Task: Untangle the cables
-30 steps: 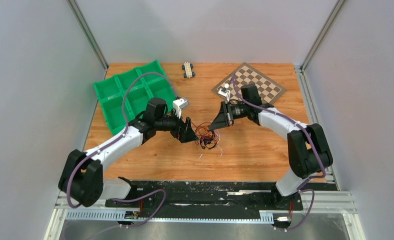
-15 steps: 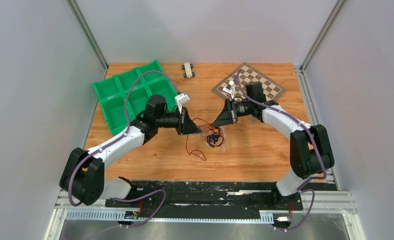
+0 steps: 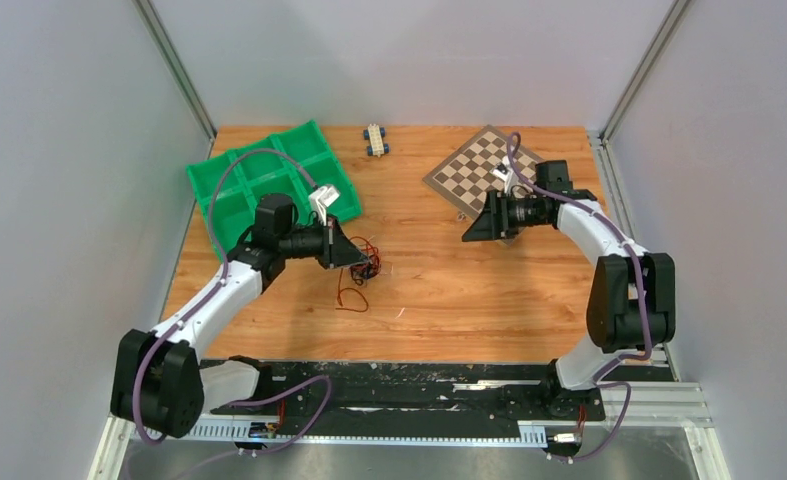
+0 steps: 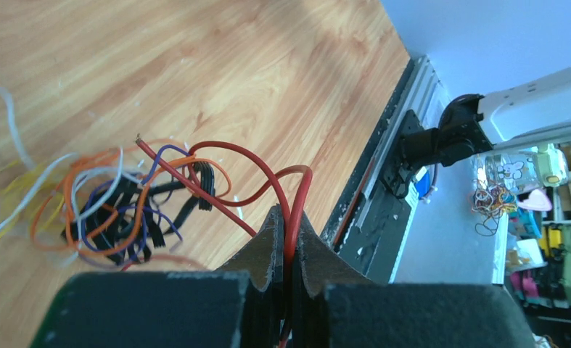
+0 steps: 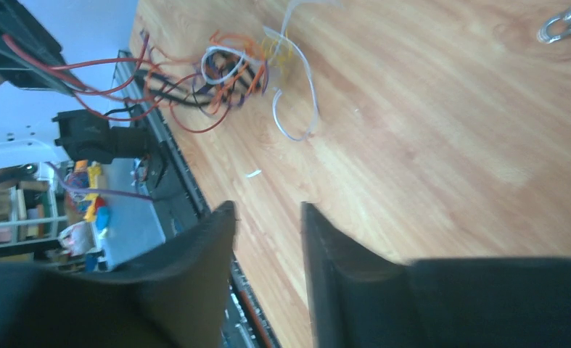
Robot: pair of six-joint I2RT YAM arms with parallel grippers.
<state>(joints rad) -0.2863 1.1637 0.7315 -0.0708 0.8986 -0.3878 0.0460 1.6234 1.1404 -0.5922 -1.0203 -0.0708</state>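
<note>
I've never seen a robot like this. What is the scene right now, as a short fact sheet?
Job: untangling the cables
Left gripper: shut, pinching a red cable that runs out of the bundle
Right gripper: open, holding nothing, over bare table near the chessboard
Bundle: red, orange, black, white and yellow wires knotted together by the left gripper's tip
Also there: green tray at the far left
</note>
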